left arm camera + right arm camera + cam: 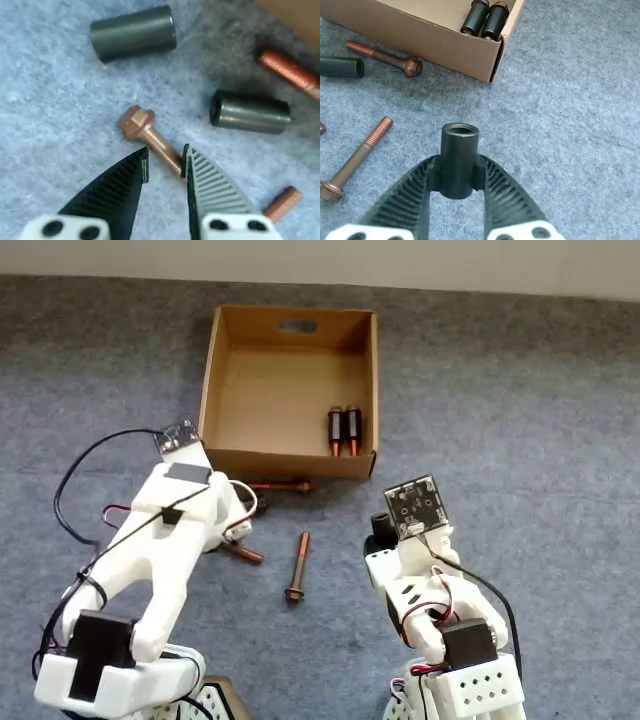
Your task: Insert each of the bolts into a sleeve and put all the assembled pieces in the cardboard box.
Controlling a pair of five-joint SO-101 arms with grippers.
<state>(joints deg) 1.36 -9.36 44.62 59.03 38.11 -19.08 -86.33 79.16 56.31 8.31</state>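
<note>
Right jaws are clamped on a dark sleeve point(460, 155), near the cardboard box point(420, 40), and two assembled pieces point(344, 430) already lie side by side in its corner. Left jaws stand apart, straddling a copper bolt point(150, 135) on the grey surface point(520, 420), with one loose sleeve point(132, 32) and another sleeve point(250, 112) close by.

Left arm point(165, 540) blankets the carpet point(520, 420) just in front of the box point(290, 462), one bolt point(245, 554) poking out half-covered. Up close, a second bolt point(150, 135) slips its shank behind the left gripper point(165, 159); a third bolt point(287, 70), nearer the box, runs off frame.
</note>
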